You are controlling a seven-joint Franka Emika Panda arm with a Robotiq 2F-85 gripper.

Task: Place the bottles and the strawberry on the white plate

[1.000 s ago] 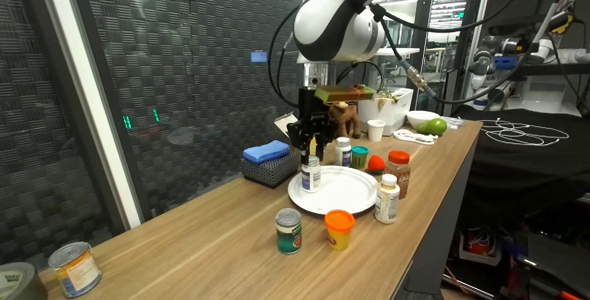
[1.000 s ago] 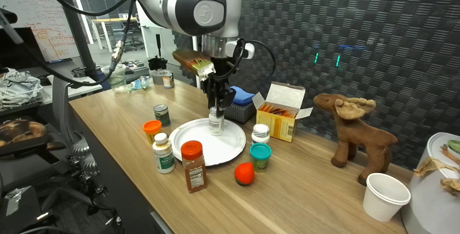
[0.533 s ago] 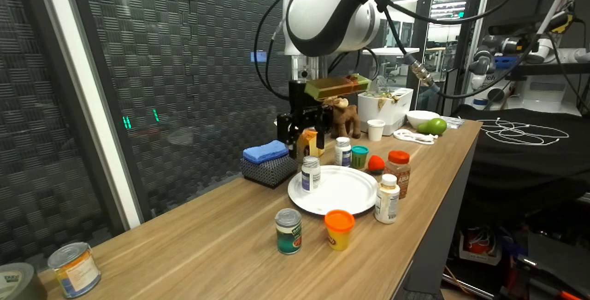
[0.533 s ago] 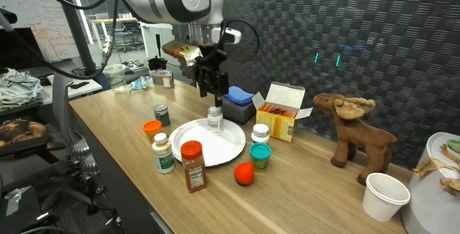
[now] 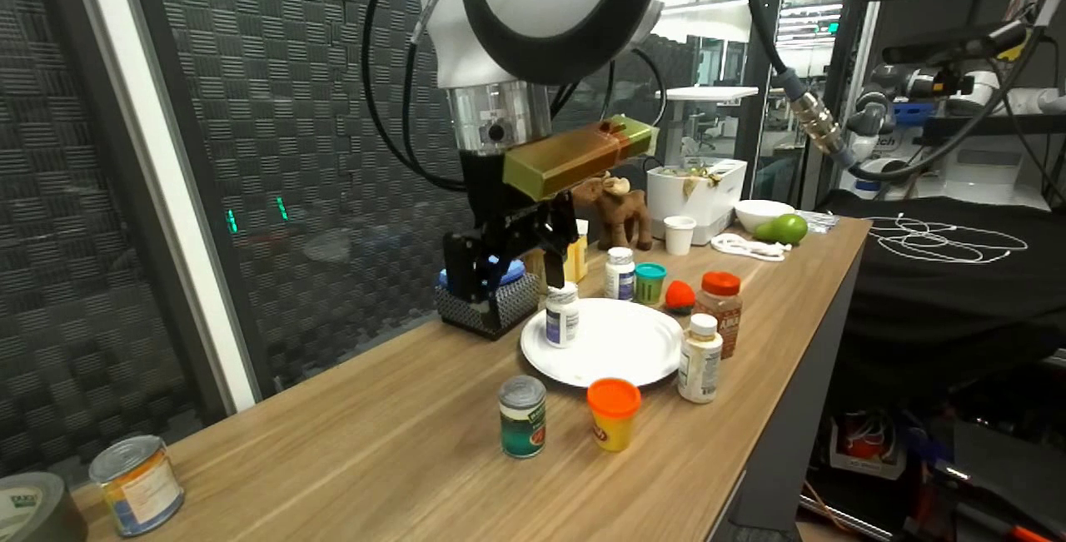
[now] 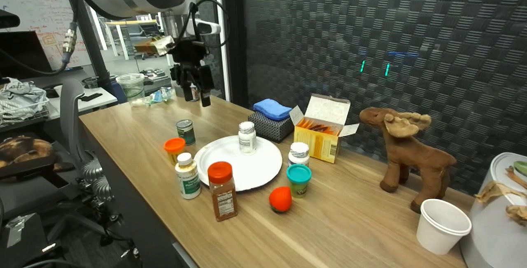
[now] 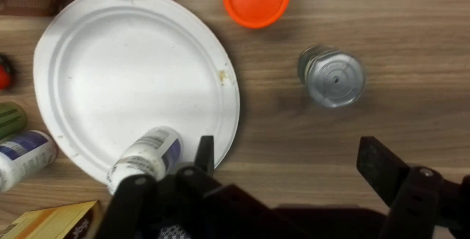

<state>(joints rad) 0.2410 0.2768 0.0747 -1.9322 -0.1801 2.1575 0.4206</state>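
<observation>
Apparently one bottle (image 6: 247,141) is placed — fingers (image 7: 379,169) parted, empty, clear of it; next, head for the little green can.

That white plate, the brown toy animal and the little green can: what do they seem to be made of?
White plate: matte and ringed, so probably pressed paper or fibre, though plastic is possible.
Brown toy animal: likely plush fabric, softly rounded and without shine.
Green can: apparently metal, being grey, shiny and ringed on top.
</observation>
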